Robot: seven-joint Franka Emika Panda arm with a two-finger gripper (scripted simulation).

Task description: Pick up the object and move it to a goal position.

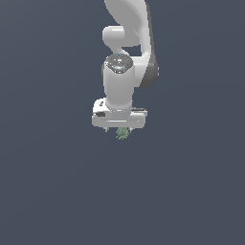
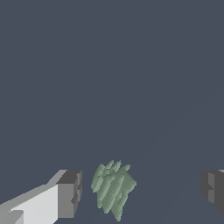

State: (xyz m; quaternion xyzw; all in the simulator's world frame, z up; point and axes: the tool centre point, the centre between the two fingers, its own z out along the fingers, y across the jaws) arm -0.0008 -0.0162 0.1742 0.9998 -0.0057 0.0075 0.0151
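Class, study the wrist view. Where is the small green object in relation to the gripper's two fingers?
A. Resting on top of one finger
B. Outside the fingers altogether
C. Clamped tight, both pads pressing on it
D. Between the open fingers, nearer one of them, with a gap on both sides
D: the green object sits between the gripper's spread fingers, closer to one, with bare background visible on either side.

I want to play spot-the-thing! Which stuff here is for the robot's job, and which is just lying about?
For the job:
- the green object
- the gripper, its fingers open, one on each side of the object, not touching it

Just lying about:
- nothing else shows, only the plain dark surface
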